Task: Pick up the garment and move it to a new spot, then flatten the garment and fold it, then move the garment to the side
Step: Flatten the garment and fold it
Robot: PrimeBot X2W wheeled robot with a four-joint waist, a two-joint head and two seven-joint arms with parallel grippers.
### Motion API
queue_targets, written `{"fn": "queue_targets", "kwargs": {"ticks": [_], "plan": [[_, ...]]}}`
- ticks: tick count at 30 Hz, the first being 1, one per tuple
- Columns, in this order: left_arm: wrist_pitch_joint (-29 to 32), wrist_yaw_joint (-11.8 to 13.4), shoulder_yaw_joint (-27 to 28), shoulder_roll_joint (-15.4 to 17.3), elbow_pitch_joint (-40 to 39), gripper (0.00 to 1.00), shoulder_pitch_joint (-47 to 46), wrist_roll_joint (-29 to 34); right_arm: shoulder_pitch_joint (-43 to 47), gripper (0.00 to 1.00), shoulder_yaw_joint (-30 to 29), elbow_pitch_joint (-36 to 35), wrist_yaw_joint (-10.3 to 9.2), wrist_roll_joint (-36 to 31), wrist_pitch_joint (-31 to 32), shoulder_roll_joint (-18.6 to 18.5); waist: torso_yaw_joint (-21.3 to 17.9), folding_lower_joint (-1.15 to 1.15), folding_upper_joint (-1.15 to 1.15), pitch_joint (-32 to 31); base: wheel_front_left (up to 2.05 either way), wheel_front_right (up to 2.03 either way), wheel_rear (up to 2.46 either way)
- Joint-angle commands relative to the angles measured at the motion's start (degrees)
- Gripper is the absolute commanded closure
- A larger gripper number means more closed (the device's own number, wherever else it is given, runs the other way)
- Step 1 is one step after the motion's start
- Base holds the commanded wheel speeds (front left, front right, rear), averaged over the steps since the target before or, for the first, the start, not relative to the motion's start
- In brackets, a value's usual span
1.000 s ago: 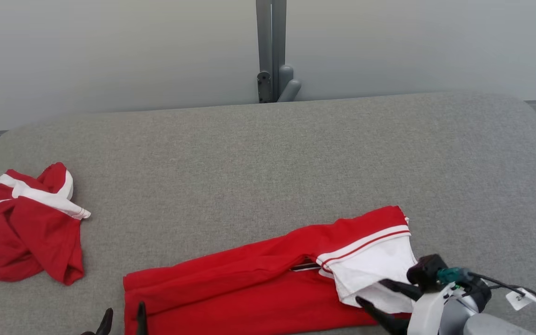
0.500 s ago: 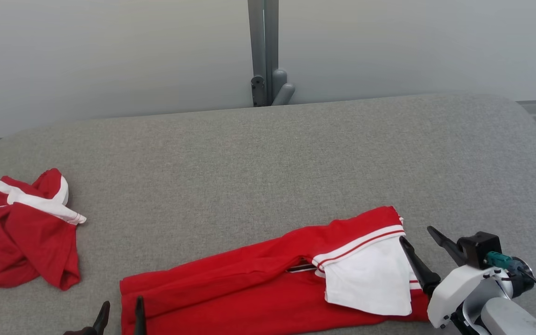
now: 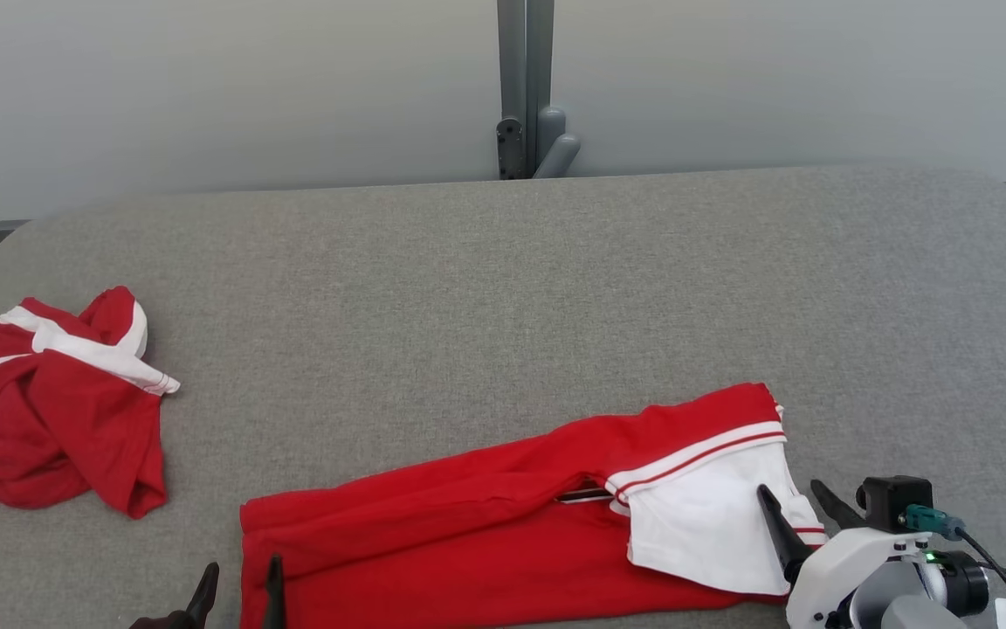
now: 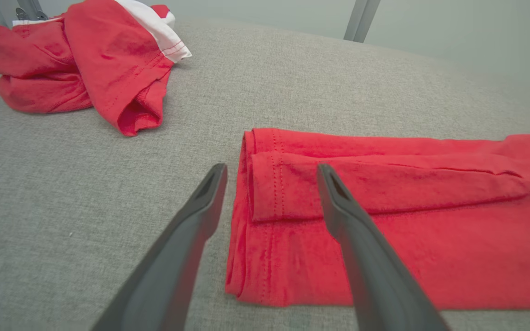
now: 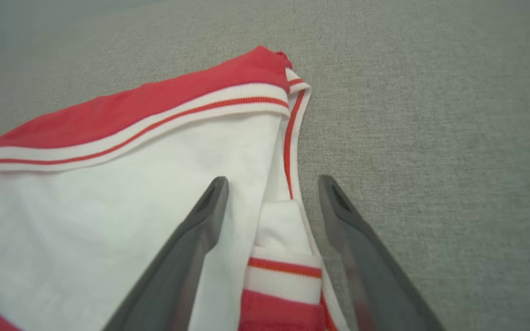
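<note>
Red garment (image 3: 485, 524) lies folded into 1 long strip along the desk's (image 3: 503, 288) front edge, right of centre. I judge the folding half done: next, both ends need pinching for a crosswise fold. My left gripper (image 3: 242, 566) is released, straddling the hem end. My right gripper (image 3: 788, 487), also released, straddles the collar end. 1 second ago it lay across the white collar, pointing left.
</note>
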Motion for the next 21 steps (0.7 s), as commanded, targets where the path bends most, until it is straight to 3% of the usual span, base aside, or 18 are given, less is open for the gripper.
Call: {"fn": "queue_targets", "kwargs": {"ticks": [1,10,11,12,13,21], "plan": [[0.0,0.0,0.2,0.1,-0.1,0.0,-0.4,0.4,-1.1,0.0,-0.5,0.9,-0.08,0.8,-0.1,0.4,0.5,0.0,0.0,0.5,0.0,0.0,0.0],[0.0,-0.2,0.2,0.1,0.0,0.0,-1.5,0.7,-5.6,0.0,0.3,7.9,-0.07,4.0,3.8,2.6,1.4,0.0,0.0,2.3,0.0,0.0,0.0],[0.0,-0.2,0.2,0.1,-0.1,0.0,-1.5,0.6,-5.8,0.16,0.6,8.1,-0.07,4.6,4.1,2.7,1.4,0.0,0.0,2.4,0.0,0.0,0.0],[0.0,-0.2,0.2,0.1,0.0,0.0,-1.7,0.6,-5.9,0.67,1.0,8.3,-0.06,5.1,4.7,2.7,1.4,0.0,0.0,2.5,0.0,0.0,0.0],[0.0,-0.2,0.1,0.1,0.0,0.0,-1.8,0.5,-6.1,1.0,1.6,8.4,-0.05,5.6,5.4,2.7,1.4,0.0,0.0,2.6,0.0,0.0,0.0],[0.0,-0.2,0.1,0.1,-0.5,0.0,-2.1,-1.1,-7.4,1.0,0.0,10.4,-0.17,10.5,3.7,0.9,1.4,0.0,0.0,3.1,0.0,0.0,0.0]]}}
